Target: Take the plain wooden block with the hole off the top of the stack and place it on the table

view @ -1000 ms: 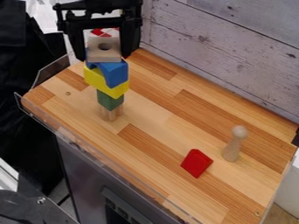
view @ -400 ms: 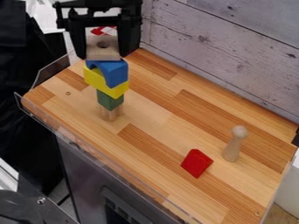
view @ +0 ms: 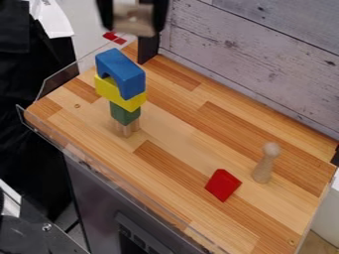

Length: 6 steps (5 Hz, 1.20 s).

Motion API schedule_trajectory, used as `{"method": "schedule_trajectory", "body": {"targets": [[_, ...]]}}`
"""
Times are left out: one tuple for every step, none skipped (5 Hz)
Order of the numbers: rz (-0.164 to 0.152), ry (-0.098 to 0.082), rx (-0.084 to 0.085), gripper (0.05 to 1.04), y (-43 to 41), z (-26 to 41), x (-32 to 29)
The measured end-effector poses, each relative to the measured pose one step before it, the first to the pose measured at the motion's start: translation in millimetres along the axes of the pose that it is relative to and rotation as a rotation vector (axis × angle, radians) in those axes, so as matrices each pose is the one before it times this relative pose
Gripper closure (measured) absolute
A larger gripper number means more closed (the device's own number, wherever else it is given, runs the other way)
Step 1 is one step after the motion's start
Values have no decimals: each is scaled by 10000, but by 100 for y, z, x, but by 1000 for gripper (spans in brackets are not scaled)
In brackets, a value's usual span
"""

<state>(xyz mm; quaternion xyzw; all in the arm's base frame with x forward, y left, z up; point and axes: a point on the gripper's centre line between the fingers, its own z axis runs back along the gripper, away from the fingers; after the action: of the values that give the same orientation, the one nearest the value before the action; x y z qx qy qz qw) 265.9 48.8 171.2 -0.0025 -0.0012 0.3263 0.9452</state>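
At the top edge, left of centre, the gripper (view: pixel 132 25) is shut on a natural-wood block (view: pixel 133 19) with a hole in it, held above and apart from a stack. The stack's top is a blue arch block (view: pixel 120 72). Under it lies a yellow block (view: pixel 120 93), then a green block (view: pixel 124 113), with a pale wooden piece (view: pixel 127 128) at the bottom on the wooden surface. Near the right stands an upright wooden peg figure (view: pixel 265 163). A red block (view: pixel 223 185) lies to its left and slightly nearer the front.
The wooden tabletop (view: pixel 185 144) has a clear plastic rim (view: pixel 59 82) along its left side. A whitewashed plank wall (view: pixel 252 59) rises behind. Beyond the left rear edge is a small red and white item (view: pixel 114 37).
The gripper has risen with the wooden block, lifting it off the top of the blue arch, which is now uncovered. The lower stack, red block and peg figure have stayed put.
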Motion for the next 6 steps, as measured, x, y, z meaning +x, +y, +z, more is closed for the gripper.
{"method": "schedule_trajectory", "body": {"targets": [[-967, -166, -103, 270, -2934, 205, -747], [-1088, 605, 30, 270, -2983, -2822, -530], [-782, 834, -54, 270, -1441, -3657, -485], [-359, -12, 166, 270, -233, -2076, 681], [-335, 39, 257, 270, -22, -1668, 223], [-197, 55, 72, 270, 214, -1499, -54]]}}
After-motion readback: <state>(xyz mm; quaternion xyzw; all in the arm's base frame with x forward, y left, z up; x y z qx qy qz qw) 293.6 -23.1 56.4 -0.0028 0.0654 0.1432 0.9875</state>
